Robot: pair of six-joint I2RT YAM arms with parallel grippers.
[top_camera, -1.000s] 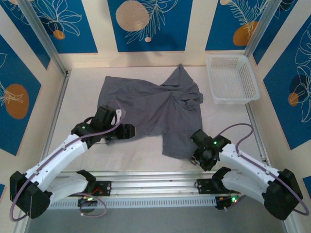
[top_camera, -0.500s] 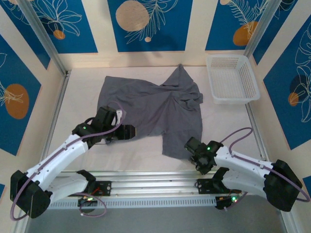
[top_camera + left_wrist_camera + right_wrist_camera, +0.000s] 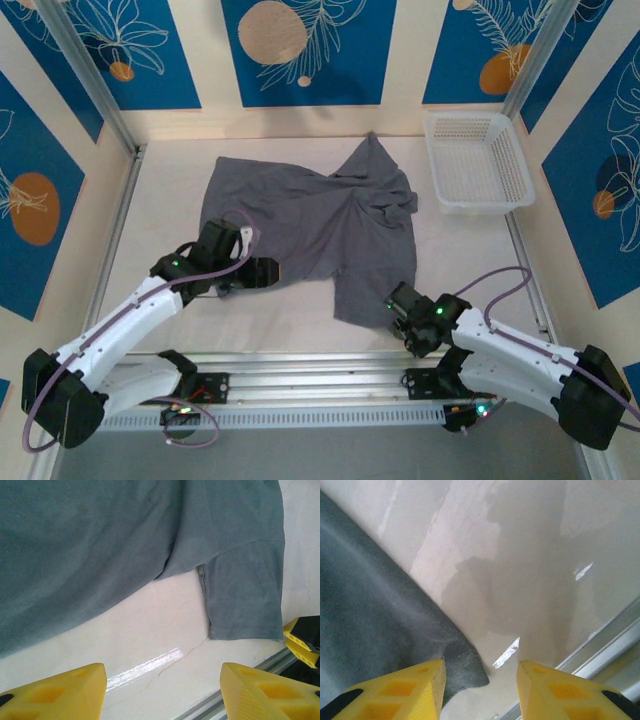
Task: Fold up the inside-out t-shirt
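Since the inside-out t-shirt (image 3: 310, 235) lies rumpled on the desk (image 3: 300, 325), the right gripper (image 3: 480, 672), apart at its near-right corner, should straddle the hem fully before pinching. The left gripper (image 3: 162, 680) hovers apart by the near-left edge.

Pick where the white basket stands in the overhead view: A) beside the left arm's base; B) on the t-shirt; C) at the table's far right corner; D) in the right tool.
C: the white basket stands at the far right corner, apart from the grey t-shirt spread to its left.
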